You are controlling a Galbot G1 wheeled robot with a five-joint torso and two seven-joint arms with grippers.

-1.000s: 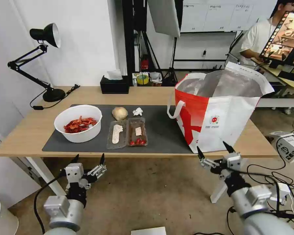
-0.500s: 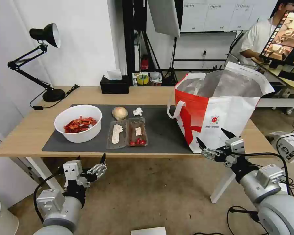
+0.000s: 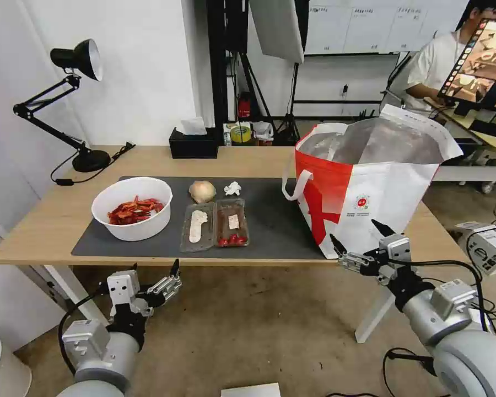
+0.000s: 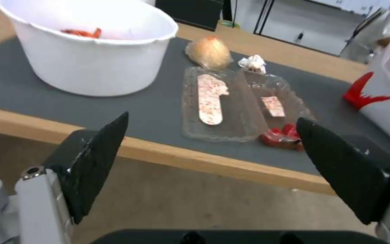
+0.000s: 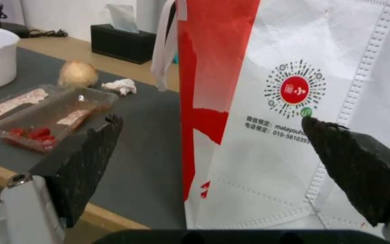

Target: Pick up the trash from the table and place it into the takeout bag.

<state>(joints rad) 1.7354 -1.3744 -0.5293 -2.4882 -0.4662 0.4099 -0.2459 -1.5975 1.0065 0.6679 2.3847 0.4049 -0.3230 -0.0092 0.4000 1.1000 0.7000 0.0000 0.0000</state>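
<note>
Light-wood table (image 3: 55, 226) carrying a dark grey mat (image 3: 270, 220); four pieces of trash counted on the mat. One white bowl of red shells (image 3: 131, 208) near the mat's left end. One beige lumpy ball (image 3: 202, 191) and one small tissue ball (image 3: 232, 188) toward the mat's far edge. One clear clamshell tray (image 3: 215, 224) lying opened flat at the mat's near edge, red bits in one half. One takeout bag (image 3: 369, 187) standing upright at the table's right end, mouth open, foil lining exposed; nothing from the table noted inside.

Left gripper (image 3: 151, 273) held above table height just in front of the table's near edge, before the bowl and tray, fingers spread, nothing held. Right gripper (image 3: 362, 241) just before the bag's near face, fingers spread, nothing held.

Risks, as judged: the bag is soft-sided and could be nudged or folded shut by the right gripper. The thin tray may flex or spill red bits if pinched on one half. The bowl, if tipped, would scatter shells.
</note>
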